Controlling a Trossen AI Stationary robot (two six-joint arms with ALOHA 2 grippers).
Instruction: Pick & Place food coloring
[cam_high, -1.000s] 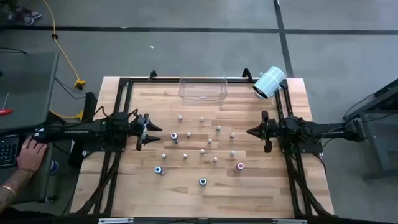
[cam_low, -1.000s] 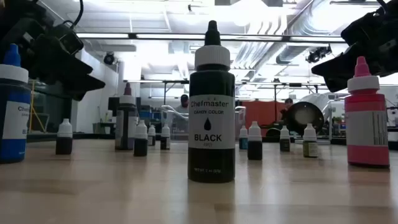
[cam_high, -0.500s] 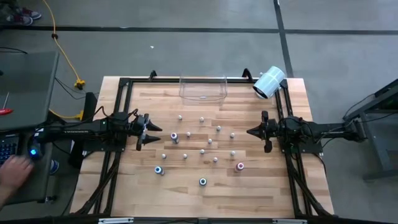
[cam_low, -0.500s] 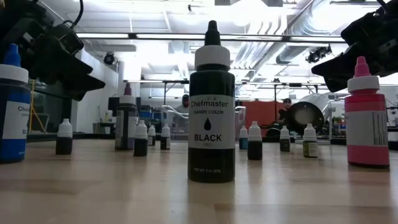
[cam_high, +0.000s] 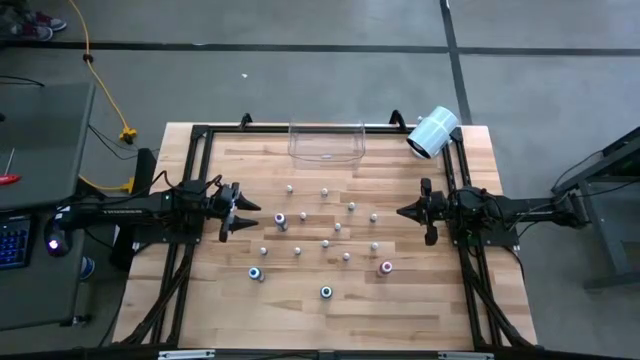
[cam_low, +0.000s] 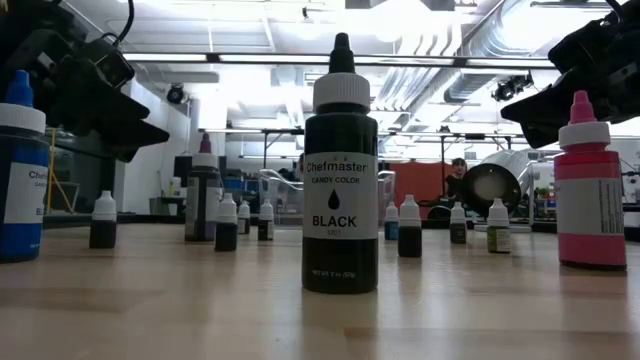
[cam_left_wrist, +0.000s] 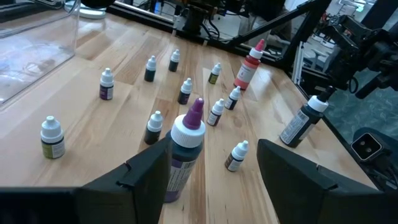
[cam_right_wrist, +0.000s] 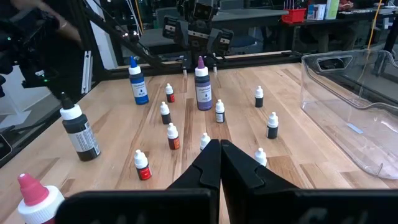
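Black bottle (cam_low: 340, 170) reads "Chefmaster Candy Color BLACK"; the blue bottle's (cam_low: 20, 175) label is cut off at "Che". I see the food coloring (cam_high: 325, 243) scattered mid-table (cam_high: 400, 310). Left end effector (cam_high: 240, 211) hovers at left, fingers spread, empty. Right end effector (cam_high: 403, 212) hovers at right, fingers pressed together, empty.

Grey concrete floor (cam_high: 300, 85) (a yellow cable (cam_high: 100, 75) trails across it) surrounds the wooden table (cam_high: 480, 160).
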